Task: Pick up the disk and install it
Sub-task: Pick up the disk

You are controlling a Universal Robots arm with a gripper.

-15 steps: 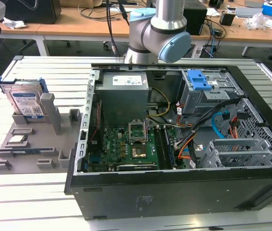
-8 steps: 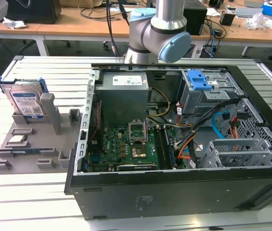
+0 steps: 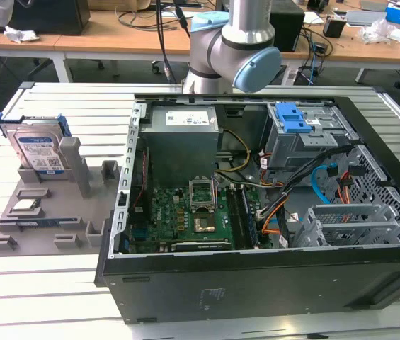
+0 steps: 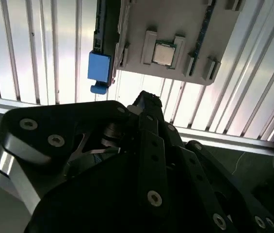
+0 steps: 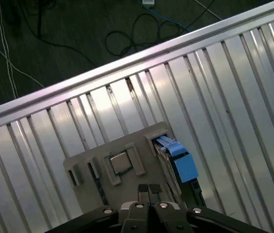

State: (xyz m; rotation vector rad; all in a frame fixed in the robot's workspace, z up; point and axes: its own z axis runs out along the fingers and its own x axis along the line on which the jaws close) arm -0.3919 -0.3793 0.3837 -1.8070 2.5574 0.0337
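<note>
The disk [image 3: 38, 150], a silver drive with a white-and-blue label in a blue carrier bracket, stands upright on edge in a slot of the grey fixture [image 3: 44, 212] at the exterior view's left. Both wrist views look down on it from well above, showing the disk [image 5: 181, 164] edge-on by its blue bracket, and again the disk [image 4: 99, 67] beside the fixture's pockets. My gripper [image 5: 149, 189] hangs high over the fixture, apart from the disk, its two fingertips pressed together and holding nothing. The gripper's dark body [image 4: 141, 165] covers the near part of the second wrist view.
An open computer case [image 3: 256, 283] lies at the exterior view's middle and right, with motherboard [image 3: 185, 212], cables and a drive cage carrying a blue latch [image 3: 293, 117]. A small square chip [image 5: 120, 163] sits in a fixture pocket. The ribbed metal table [image 3: 44, 297] ends at an edge near the fixture.
</note>
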